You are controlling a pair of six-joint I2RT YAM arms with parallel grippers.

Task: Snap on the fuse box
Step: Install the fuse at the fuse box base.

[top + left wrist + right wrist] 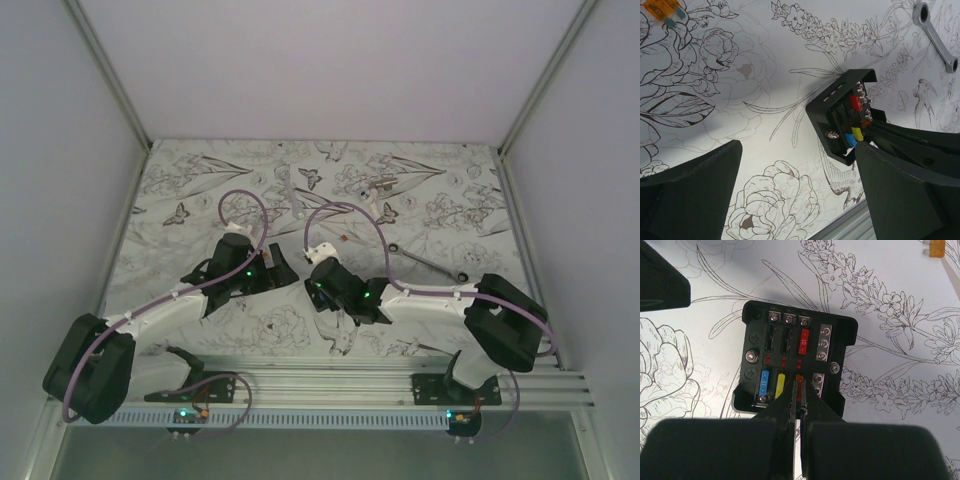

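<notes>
Floral bench (pixel 200 180): right fingers (pixel 782 412) pinched shut at orange fuse (pixel 799 378) in fuse box (pixel 752 322); push straight down. Left fingers (pixel 695 185) wide open, empty; could steady box.

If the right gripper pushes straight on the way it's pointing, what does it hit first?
Most likely the orange fuse in the fuse box: the shut right gripper has its tips right at it. Whether they touch is unclear.

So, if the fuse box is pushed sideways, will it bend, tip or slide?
Probably stiff: the fuse box looks like moulded black plastic. It lies flat and wide on the table, so it likely slides, not tips.
</notes>
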